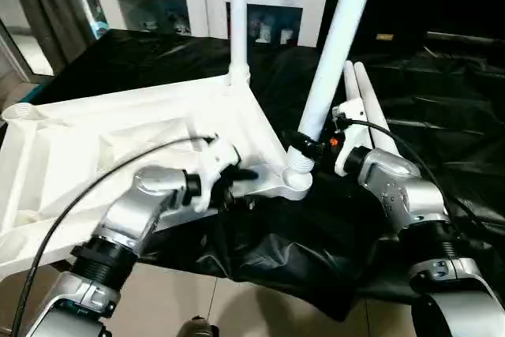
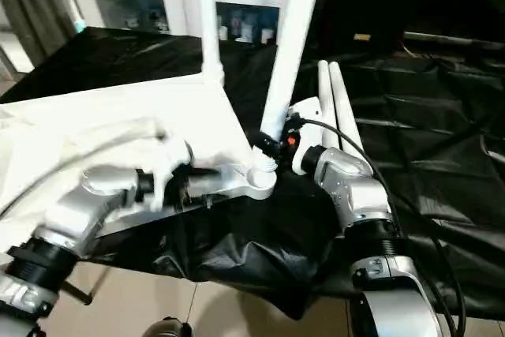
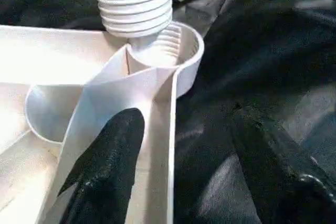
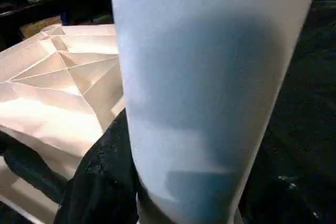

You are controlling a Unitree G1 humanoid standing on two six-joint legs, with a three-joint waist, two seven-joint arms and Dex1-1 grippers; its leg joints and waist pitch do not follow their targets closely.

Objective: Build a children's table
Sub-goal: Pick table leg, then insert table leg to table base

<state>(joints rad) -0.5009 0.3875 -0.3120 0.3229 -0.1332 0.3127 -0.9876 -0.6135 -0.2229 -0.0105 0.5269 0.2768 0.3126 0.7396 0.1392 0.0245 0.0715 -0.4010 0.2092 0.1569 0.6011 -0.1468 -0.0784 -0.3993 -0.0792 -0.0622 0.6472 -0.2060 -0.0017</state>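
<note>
Left wrist view: threaded leg end (image 3: pixel 137 3) is hovering just above the corner socket (image 3: pixel 173 51), its long axis leaning off the socket's. Right gripper (image 1: pixel 309 145) is clasping this leg (image 1: pixel 339 45); left gripper (image 1: pixel 237 177), fingers parted, is straddling the tabletop rim (image 3: pixel 165 145).

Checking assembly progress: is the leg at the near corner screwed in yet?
Not yet: the leg's threaded end sits tilted above the corner socket.

No legible text, label, brand, number or sign on any surface in any view. Small items behind the cabinet (image 1: pixel 207 1) glass doors are too small and blurred to read; a small pale tag on the dark far edge of the work table (image 1: pixel 384 37) is likewise unreadable
</note>
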